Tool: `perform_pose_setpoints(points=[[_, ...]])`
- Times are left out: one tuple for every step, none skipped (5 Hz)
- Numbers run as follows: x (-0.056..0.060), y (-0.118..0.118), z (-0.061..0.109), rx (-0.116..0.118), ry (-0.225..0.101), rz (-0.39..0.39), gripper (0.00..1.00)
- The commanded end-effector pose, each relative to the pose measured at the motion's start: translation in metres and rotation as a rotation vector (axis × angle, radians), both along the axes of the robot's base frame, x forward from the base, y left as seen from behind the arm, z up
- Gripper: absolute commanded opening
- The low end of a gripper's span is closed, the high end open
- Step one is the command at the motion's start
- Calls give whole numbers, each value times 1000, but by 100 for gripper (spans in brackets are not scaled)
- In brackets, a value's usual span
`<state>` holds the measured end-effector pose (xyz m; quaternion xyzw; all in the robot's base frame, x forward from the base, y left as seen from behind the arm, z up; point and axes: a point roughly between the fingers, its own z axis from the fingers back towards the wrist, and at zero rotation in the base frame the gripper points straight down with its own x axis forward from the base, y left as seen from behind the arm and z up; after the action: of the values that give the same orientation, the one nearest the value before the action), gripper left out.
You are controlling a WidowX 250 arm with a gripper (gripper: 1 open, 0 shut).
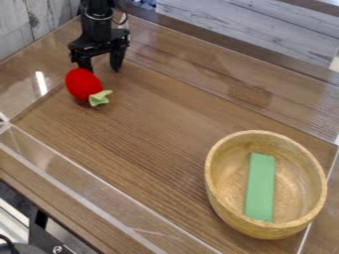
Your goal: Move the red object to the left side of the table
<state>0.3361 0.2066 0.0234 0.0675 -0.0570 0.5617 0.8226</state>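
One red object (87,85) lies free on its side at the far left of the desk (159,119), leafy end toward the camera, which suggests the move is about done. Just behind it the tool (99,58) points down with fingers spread, gripping nothing. No brand, label or writing is legible.

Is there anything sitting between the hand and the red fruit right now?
Nothing visible. The hand, open, stands just behind the red object on bare table. The bowl with the green block is far off.
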Motion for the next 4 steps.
perform_pose_setpoints(points=[[16, 4, 38, 1, -55, 61, 100], [24, 0, 52, -17, -53, 114, 100], [25, -9, 52, -21, -47, 155, 100], [25, -16, 50, -18, -39, 196, 100]])
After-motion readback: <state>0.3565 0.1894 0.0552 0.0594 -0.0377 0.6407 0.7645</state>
